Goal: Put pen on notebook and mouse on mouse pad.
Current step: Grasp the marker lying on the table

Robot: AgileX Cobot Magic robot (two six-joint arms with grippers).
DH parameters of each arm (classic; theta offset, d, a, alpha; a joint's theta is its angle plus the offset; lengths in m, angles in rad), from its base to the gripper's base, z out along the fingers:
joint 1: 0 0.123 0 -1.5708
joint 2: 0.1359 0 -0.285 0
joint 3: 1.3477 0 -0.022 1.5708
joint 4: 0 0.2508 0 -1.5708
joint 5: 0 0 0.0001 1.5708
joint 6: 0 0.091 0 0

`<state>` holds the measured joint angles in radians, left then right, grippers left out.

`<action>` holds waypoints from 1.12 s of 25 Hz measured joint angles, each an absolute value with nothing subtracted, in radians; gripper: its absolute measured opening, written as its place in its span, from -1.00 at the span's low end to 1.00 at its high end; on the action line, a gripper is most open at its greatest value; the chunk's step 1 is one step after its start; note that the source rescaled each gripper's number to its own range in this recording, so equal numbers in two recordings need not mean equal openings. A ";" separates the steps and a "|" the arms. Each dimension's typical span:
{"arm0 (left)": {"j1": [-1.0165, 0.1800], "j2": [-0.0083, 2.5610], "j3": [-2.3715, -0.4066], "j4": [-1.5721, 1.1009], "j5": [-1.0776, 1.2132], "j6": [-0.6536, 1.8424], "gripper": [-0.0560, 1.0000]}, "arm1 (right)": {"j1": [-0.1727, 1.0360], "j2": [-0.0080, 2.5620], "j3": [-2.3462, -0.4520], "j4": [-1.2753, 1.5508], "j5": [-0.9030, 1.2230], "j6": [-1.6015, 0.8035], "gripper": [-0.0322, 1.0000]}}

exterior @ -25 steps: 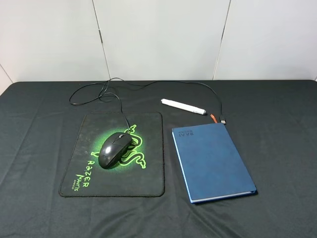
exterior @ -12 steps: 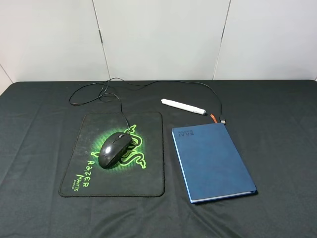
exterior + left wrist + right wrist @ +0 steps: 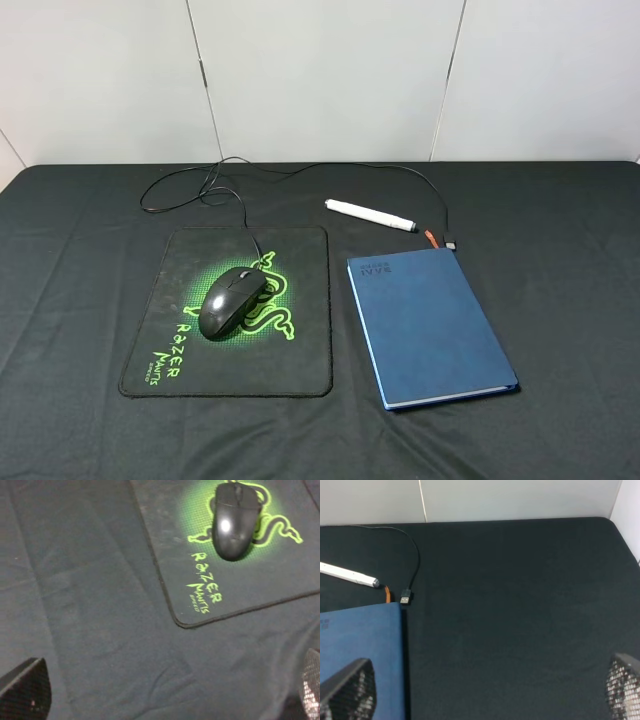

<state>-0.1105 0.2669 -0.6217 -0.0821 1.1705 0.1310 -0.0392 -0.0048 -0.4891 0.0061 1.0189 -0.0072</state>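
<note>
The black mouse (image 3: 232, 302) rests on the mouse pad (image 3: 300, 262), over its green logo. Beyond the blue notebook's (image 3: 430, 325) far end, the white pen (image 3: 370, 214) lies on the black cloth, apart from the cover. Neither gripper shows in the high view. In the left wrist view the left gripper (image 3: 167, 695) is open above bare cloth, short of the mouse pad (image 3: 280, 575) and mouse (image 3: 234, 520). My right gripper (image 3: 485, 690) is open too, one fingertip (image 3: 347, 690) over the notebook (image 3: 360, 640), with the pen (image 3: 347, 574) farther off.
The mouse's thin cable (image 3: 300, 168) loops across the back of the table and ends in a USB plug (image 3: 452, 244) beside the notebook's orange ribbon (image 3: 431, 238). A white wall stands behind the table.
</note>
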 joint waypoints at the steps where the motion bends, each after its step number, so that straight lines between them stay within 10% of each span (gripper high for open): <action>1: -0.098 0.248 -0.616 -0.075 1.170 0.131 1.00 | -0.039 -0.005 -0.489 0.006 1.019 -0.007 1.00; 28: -0.051 -0.003 -0.481 -0.064 1.067 0.133 1.00 | -0.039 -0.005 -0.489 0.006 1.019 -0.007 1.00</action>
